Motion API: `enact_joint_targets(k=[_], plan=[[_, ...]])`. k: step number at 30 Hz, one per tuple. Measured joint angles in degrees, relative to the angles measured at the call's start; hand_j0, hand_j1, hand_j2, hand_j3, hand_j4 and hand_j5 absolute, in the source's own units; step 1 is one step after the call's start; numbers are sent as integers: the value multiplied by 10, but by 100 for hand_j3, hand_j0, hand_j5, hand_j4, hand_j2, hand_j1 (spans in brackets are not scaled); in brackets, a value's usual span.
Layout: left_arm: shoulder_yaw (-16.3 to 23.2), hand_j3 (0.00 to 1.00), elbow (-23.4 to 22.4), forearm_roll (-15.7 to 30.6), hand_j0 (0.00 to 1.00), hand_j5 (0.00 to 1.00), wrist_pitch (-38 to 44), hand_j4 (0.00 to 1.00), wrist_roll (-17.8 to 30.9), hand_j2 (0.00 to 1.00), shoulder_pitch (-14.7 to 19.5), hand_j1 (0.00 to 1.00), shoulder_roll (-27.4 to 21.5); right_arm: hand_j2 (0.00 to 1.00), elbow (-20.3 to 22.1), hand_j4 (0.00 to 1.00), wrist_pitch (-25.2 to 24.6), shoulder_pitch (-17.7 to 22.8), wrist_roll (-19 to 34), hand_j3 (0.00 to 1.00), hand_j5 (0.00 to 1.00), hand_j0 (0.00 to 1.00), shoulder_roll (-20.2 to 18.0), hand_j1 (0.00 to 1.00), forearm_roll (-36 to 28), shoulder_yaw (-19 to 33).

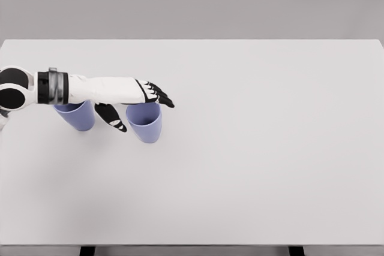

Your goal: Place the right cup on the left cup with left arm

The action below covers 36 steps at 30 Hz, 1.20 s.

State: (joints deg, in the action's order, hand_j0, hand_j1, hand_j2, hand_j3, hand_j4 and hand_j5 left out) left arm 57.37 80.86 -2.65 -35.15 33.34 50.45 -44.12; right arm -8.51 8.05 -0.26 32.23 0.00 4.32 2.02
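Two light blue cups stand upright on the white table. The left cup is partly hidden under my left forearm. The right cup stands just to its right, its rim partly covered by my hand. My left hand hovers over the right cup, fingers stretched across the rim toward the right and the thumb hanging down in the gap between the cups. The hand is open and holds nothing. The right arm does not show.
The table's front edge runs along the bottom of the picture, with dark legs below it. A plain grey wall lies behind the table.
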Motion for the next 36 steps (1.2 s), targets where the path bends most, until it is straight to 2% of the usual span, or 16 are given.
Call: enact_joint_targets(k=[16,18,19,27,30,36], plan=[[0,100,0,-2,100,100,0,100,0,100,-8,100,6,100,0,100,0,0,0,100,100,100,0,100,0,0],[0,90,0,-2,90,90,0,90,0,90,-8,90,6,100,0,100,0,0,0,100,100,100,0,100,0,0],[0,79,0,-2,79,79,0,79,0,79,-8,79,6,100,0,100,0,0,0,100,100,100,0,100,0,0],[0,67,1,3,67,67,0,67,-1,67,-12,67,6,100,0,100,0,0,0,100,100,100,0,100,0,0],[-1,57,3,5,57,57,0,57,0,57,-12,57,5,100,0,100,0,0,0,100,100,100,0,100,0,0],[-14,54,15,16,54,54,0,54,0,54,-11,54,1,100,0,100,0,0,0,100,100,100,0,100,0,0]])
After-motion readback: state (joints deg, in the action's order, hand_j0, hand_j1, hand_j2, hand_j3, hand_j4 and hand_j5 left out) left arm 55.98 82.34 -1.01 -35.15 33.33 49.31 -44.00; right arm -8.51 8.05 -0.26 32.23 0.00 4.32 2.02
